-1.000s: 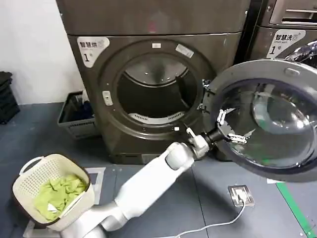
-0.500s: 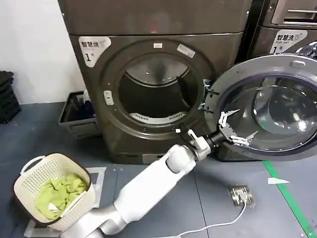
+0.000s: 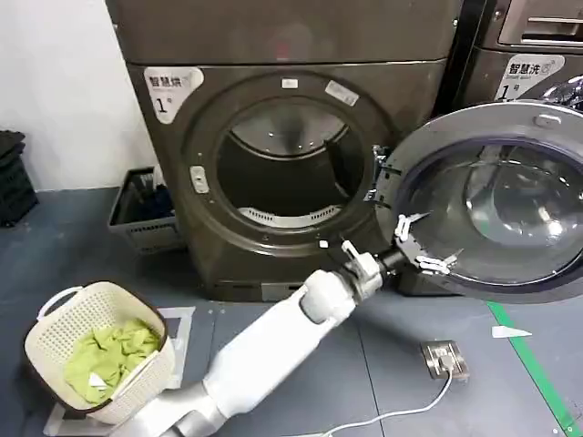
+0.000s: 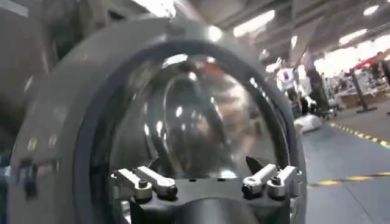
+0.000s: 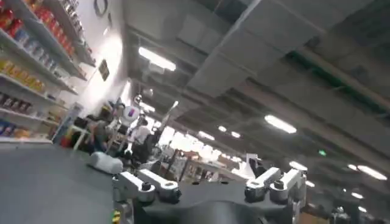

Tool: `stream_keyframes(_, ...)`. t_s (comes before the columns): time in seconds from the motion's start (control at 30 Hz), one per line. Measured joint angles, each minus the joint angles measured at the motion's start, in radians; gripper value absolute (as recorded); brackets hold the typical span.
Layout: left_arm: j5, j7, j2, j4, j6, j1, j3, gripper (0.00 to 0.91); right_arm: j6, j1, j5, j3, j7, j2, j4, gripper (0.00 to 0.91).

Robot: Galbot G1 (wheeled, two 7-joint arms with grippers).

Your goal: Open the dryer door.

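Fingers [image 3: 407, 218] of the left gripper [image 3: 424, 244], spread, have drawn slightly back from the open dryer door [image 3: 474, 146].

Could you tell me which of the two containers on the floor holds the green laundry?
The cream round laundry basket, nearest the robot's left side; the dark crate sits against the wall beside the dryer.

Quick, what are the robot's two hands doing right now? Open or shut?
Left gripper: open, fingers spread at the dryer door, holding nothing.
Right gripper: open, holding nothing, aimed toward the ceiling.
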State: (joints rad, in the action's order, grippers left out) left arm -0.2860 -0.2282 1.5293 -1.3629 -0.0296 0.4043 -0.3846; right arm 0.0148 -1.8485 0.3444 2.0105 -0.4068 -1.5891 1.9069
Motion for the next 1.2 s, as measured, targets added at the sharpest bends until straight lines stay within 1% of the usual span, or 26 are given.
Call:
stream_keyframes(0.13,-0.025,0.037,-0.053,-0.107,0.059,0.044,0.031,0.907,-0.005,-0.010,0.046,0.000,0.024,0.012,-0.006,0.907)
stream_keyframes(0.23,-0.051,0.066,-0.107,-0.199,0.096,0.080,0.054,0.907,0.000,-0.012,0.063,-0.001,0.024,0.022,-0.017,0.907)
stream_keyframes(0.43,-0.095,0.149,-0.256,-0.386,0.176,0.187,0.129,0.907,0.000,-0.002,0.056,-0.020,0.028,0.045,-0.040,0.907)
stream_keyframes(0.53,-0.107,0.170,-0.334,-0.488,0.198,0.263,0.190,0.907,-0.001,0.008,0.042,-0.037,0.029,0.056,-0.048,0.907)
stream_keyframes(0.77,-0.176,0.223,-0.506,-0.692,0.231,0.462,0.397,0.907,0.001,0.031,0.033,-0.074,0.031,0.079,-0.062,0.907)
stream_keyframes(0.83,-0.206,0.239,-0.547,-0.729,0.251,0.514,0.468,0.907,0.008,0.038,0.033,-0.082,0.035,0.090,-0.063,0.907)
stream_keyframes(0.97,-0.289,0.303,-0.613,-0.781,0.343,0.612,0.620,0.907,0.011,0.055,0.027,-0.102,0.046,0.108,-0.066,0.907)
stream_keyframes(1.2,-0.454,0.389,-0.668,-0.787,0.445,0.770,0.898,0.907,0.012,0.077,0.014,-0.143,0.053,0.133,-0.076,0.907)
